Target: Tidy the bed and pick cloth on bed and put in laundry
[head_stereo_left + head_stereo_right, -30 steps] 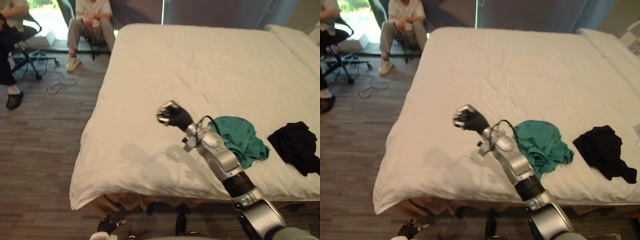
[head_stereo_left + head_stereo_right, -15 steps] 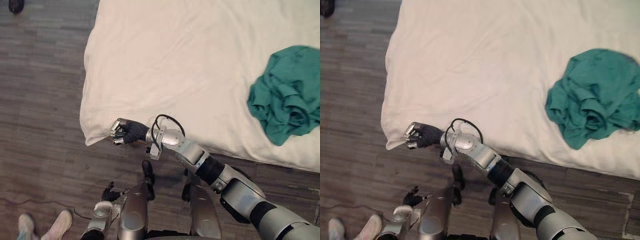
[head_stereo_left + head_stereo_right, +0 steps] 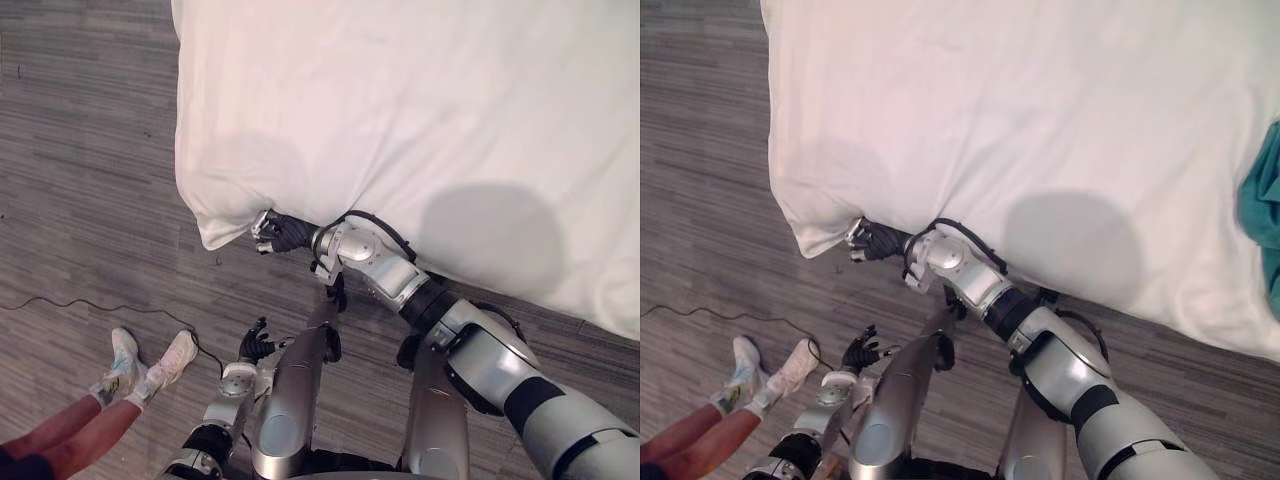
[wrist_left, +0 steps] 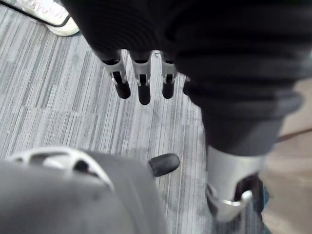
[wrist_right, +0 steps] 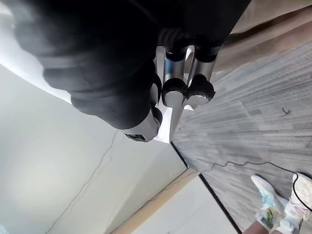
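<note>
Right hand (image 3: 280, 232) pinches the white fabric duvet (image 3: 400, 100) corner at seven o'clock; pull outward smoothly, fingers clamped tight.

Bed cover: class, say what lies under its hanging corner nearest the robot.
The right hand, fingers curled on the corner of the bed cover, with grey floor below. The mattress under the cover is hidden.
</note>
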You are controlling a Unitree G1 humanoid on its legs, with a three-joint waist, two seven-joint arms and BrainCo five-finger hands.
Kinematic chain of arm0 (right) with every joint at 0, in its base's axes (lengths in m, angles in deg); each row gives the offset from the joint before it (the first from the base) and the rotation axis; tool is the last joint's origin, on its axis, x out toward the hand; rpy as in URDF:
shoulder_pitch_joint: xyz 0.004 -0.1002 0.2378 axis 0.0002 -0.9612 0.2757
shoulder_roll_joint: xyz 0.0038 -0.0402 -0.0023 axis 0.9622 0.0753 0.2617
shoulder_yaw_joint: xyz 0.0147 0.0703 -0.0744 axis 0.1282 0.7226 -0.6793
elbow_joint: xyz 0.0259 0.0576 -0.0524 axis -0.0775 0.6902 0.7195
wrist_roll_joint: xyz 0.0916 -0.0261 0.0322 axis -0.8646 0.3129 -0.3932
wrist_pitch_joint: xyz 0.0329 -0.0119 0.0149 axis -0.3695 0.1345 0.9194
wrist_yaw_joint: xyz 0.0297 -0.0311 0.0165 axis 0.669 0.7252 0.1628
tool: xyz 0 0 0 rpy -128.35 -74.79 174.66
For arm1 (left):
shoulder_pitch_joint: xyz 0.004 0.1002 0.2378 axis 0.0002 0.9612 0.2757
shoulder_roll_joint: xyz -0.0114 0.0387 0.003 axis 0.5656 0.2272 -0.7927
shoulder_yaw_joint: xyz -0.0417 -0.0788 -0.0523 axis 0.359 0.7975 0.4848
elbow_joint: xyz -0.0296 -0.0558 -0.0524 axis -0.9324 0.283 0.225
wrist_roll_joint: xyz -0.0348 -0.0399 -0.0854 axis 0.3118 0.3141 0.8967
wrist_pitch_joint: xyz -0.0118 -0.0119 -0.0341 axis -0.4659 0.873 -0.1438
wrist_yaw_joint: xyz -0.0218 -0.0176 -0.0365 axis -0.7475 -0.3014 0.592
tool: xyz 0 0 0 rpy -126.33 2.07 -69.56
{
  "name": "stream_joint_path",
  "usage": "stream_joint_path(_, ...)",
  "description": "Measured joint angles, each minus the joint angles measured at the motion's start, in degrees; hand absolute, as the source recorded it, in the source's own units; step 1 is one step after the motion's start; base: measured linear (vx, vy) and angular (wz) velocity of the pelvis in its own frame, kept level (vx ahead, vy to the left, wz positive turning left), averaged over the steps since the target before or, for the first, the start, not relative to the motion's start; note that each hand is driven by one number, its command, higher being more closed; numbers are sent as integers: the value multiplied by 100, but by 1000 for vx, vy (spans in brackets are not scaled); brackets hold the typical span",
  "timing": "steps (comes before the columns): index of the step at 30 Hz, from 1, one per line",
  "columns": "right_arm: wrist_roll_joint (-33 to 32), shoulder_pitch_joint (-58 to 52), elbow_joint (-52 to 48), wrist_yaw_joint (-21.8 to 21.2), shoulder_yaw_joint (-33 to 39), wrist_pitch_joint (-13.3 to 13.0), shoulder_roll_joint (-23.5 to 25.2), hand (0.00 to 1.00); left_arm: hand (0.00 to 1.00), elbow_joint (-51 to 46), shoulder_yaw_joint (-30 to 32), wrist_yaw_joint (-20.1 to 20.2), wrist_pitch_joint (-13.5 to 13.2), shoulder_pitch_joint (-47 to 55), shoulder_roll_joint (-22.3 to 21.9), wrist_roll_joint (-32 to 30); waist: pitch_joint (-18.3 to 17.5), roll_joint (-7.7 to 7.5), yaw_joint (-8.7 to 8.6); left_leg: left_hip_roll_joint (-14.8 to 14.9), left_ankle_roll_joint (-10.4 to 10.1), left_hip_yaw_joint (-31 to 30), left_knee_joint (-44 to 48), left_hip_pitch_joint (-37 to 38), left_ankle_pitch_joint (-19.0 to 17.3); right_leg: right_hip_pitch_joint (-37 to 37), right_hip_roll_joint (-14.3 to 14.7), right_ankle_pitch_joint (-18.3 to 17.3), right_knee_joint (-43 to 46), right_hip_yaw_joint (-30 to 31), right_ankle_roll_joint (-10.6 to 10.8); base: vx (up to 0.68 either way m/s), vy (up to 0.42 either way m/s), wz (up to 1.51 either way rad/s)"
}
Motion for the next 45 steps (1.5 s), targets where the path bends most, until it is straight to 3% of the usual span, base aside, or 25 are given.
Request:
stream_joint_path(4, -378, -118, 578, -437, 83, -90, -48, 100, 0, 54, 77, 195, -346, 142, -148, -50, 0, -1, 20, 23, -30, 93, -120, 304, 67, 208, 40, -78, 3, -6, -35, -72, -1, -11)
stream_joint_path(7, -554, -1163, 665, -955, 447, -81, -150, 100, 0, 194, 244, 384, -647, 340, -218, -224, -39, -83, -77, 76, -99, 174, -192, 863, 18, 683, 94, -193, 7, -7, -105, -27, -14, -26)
stream_joint_path(10, -365, -2511, -106, -1133, 202, -37, -126, 100, 0, 437, 449, 465, -607, 438, -167, -356, -245, -355, -298, 208, -211, 360, -184, 1381, -111, 1097, 248, -245, 10, 114, -124, 69, -46, -46)
stream_joint_path(12, -167, -3491, -812, -1252, -459, 12, -112, 100, 0, 797, 588, 543, -464, 537, -48, -458, -833, -722, -452, 318, -310, 493, -187, 1638, -231, 1224, 434, -356, 11, 333, -112, 149, -71, -56)
stream_joint_path(14, -83, -3887, -1136, -1394, -703, 31, -137, 100, 0, 998, 639, 596, -398, 541, -18, -515, -1020, -865, -583, 421, -387, 535, -172, 1910, -312, 1471, 548, -395, 12, 363, -92, 145, -48, -37)
stream_joint_path(15, -81, -4263, -1647, -1547, -918, 24, -232, 100, 0, 1117, 630, 644, -371, 543, -1, -601, -1312, -1036, -618, 505, -449, 606, -135, 2066, -417, 1589, 639, -451, 11, 431, -72, 125, -36, -33)
stream_joint_path(16, -83, -4371, -1874, -1590, -962, 15, -283, 100, 0, 1139, 631, 646, -357, 546, -1, -624, -1410, -1082, -627, 516, -462, 621, -131, 2100, -435, 1610, 659, -475, 11, 461, -103, 136, -24, -34)
stream_joint_path(18, -194, -4751, -3303, -1961, -1154, -31, -665, 100, 0, 1215, 627, 661, -264, 553, 16, -760, -1742, -1274, -697, 554, -466, 736, -142, 2355, -559, 1786, 724, -533, 10, 564, -147, 110, 23, -26)
stream_joint_path(21, -526, -4850, -4128, -2279, -1169, 3, -856, 100, 0, 1417, 547, 656, -146, 585, 57, -849, -1951, -1301, -771, 550, -473, 800, -152, 2596, -629, 1995, 738, -549, 10, 664, -139, 72, 48, -16)
stream_joint_path(25, -1363, -4841, -4912, -2622, -983, 429, -806, 100, 0, 1655, 499, 655, -50, 877, 120, -1068, -2425, -1298, -883, 517, -470, 918, -156, 2806, -704, 2138, 742, -537, 10, 763, -155, 62, 47, -12)
stream_joint_path(28, -1814, -4712, -5048, -2604, -841, 617, -736, 100, 0, 1731, 516, 666, -46, 936, 110, -1213, -2451, -1290, -896, 489, -450, 924, -159, 2924, -716, 2257, 723, -537, 10, 803, -154, 25, 28, -2)
stream_joint_path(32, -1926, -4389, -4843, -1751, -702, 694, -275, 100, 0, 1730, 717, 754, -4, 960, 48, -1429, -2459, -1269, -895, 459, -431, 925, -184, 2967, -721, 2297, 652, -519, 10, 827, -131, -5, 18, 1)
stream_joint_path(35, -1894, -3843, -3978, -1055, -388, 683, 158, 100, 0, 1701, 754, 753, 69, 950, 34, -1446, -2371, -1186, -883, 430, -401, 947, -173, 2862, -697, 2203, 619, -486, 10, 888, -104, -15, 3, -1)
stream_joint_path(37, -1888, -3458, -3478, -726, 92, 670, 383, 100, 0, 1601, 755, 748, 67, 915, 36, -1436, -2222, -1160, -872, 405, -397, 972, -129, 2687, -704, 2049, 577, -485, 11, 924, -66, -57, 10, 0)
stream_joint_path(40, -1833, -2652, -2732, -487, 1022, 471, 508, 100, 0, 1449, 754, 744, 66, 668, -14, -1301, -1606, -1002, -872, 334, -356, 974, -7, 2366, -670, 1754, 493, -398, 12, 994, 53, -73, 24, 7)
stream_joint_path(43, -1676, -2007, -2095, -392, 1764, 280, 168, 100, 0, 1100, 753, 731, 57, 481, -91, -1134, -916, -702, -861, 360, -301, 913, 289, 1892, -653, 1422, 445, -273, 14, 961, 85, -61, 30, 9)
stream_joint_path(45, -1679, -1851, -1875, -357, 1967, 243, -22, 100, 0, 962, 738, 724, 45, 465, -90, -1047, -730, -645, -858, 407, -301, 883, 373, 1758, -653, 1341, 463, -215, 14, 927, 49, -12, 19, 7)
